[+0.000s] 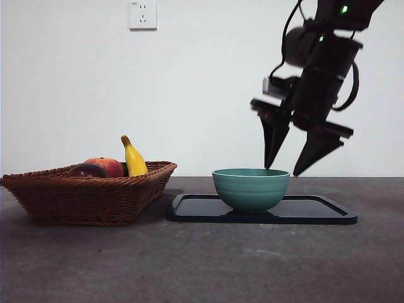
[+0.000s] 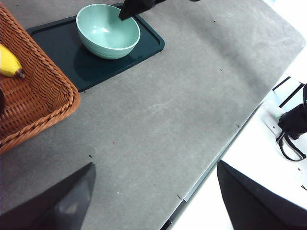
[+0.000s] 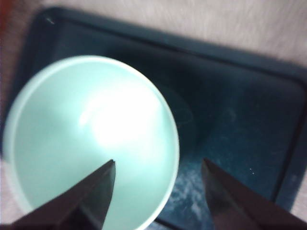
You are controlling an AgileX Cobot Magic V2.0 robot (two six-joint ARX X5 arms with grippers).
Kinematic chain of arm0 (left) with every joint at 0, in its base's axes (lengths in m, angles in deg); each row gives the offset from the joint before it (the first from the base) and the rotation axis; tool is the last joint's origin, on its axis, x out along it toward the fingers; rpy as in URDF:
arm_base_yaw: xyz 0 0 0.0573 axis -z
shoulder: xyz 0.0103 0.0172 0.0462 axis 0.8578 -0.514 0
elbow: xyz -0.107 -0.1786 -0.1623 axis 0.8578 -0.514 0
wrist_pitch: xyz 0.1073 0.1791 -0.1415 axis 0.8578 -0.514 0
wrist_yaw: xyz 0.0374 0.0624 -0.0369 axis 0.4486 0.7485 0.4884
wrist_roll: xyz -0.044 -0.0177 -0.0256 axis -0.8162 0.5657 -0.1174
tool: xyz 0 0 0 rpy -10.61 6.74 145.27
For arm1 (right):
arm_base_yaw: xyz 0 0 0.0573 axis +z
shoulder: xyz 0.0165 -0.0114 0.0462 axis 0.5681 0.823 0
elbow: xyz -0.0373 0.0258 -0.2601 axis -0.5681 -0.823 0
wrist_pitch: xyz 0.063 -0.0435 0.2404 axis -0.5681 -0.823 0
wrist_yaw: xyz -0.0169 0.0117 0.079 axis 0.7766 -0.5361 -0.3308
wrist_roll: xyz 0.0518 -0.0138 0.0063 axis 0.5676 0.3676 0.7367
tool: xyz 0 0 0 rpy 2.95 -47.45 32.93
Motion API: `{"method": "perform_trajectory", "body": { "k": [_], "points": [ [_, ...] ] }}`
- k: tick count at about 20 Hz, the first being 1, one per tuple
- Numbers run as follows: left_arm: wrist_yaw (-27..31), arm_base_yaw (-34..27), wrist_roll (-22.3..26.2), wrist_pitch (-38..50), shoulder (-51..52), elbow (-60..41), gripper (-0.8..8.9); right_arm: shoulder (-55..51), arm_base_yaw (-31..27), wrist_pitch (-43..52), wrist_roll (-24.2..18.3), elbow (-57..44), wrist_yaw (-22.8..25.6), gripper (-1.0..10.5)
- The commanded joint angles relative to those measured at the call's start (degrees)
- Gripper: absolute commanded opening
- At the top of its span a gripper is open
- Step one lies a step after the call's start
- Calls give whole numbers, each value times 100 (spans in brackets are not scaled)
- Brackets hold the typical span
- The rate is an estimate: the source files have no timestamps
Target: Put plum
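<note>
The plum, dark maroon, lies in the woven basket at the left, beside a red-orange fruit and a yellow banana. My right gripper hangs open just above the right rim of the teal bowl, holding nothing. In the right wrist view one jaw of the right gripper is over the bowl and the other over the tray. The bowl is empty inside. My left gripper is open, high over the table's edge.
The bowl stands on a dark flat tray right of the basket. Bare grey table stretches in front of both. A wall socket is on the white wall behind.
</note>
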Motion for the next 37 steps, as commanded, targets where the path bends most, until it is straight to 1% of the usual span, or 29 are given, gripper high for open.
{"method": "perform_trajectory", "body": {
  "k": [1, 7, 8, 12, 16, 19, 23, 26, 29, 32, 37],
  "points": [
    [-33, 22, 48, 63, -31, 70, 404, 271, 39, 92, -42, 129, 24, 265],
    [-33, 22, 48, 66, -31, 70, 404, 378, 39, 258, -44, 129, 20, 20],
    [-33, 22, 48, 63, -31, 70, 404, 378, 39, 258, -44, 129, 24, 8],
    [-35, 22, 46, 61, -31, 70, 404, 317, 33, 297, -42, 210, 24, 8],
    [-35, 22, 46, 59, -31, 70, 404, -157, 28, 142, -46, 444, 22, 8],
    [-33, 22, 46, 59, -31, 70, 404, -793, 42, -249, -149, 570, -11, 8],
    [-35, 22, 46, 61, -31, 70, 404, -1652, 120, -1019, -426, 566, -22, 8],
    [-33, 22, 46, 63, -31, 70, 404, -2232, 302, -1375, -435, 535, -22, 8],
    [-33, 22, 46, 59, -28, 70, 404, -2796, 549, -1392, -433, 179, -17, 8],
    [-33, 22, 46, 61, -28, 70, 404, -3213, 811, -1263, -433, -450, -17, 8],
    [-35, 22, 46, 63, -31, 70, 404, -3436, 1198, -619, -273, -1705, -7, 8]
  ]
}}
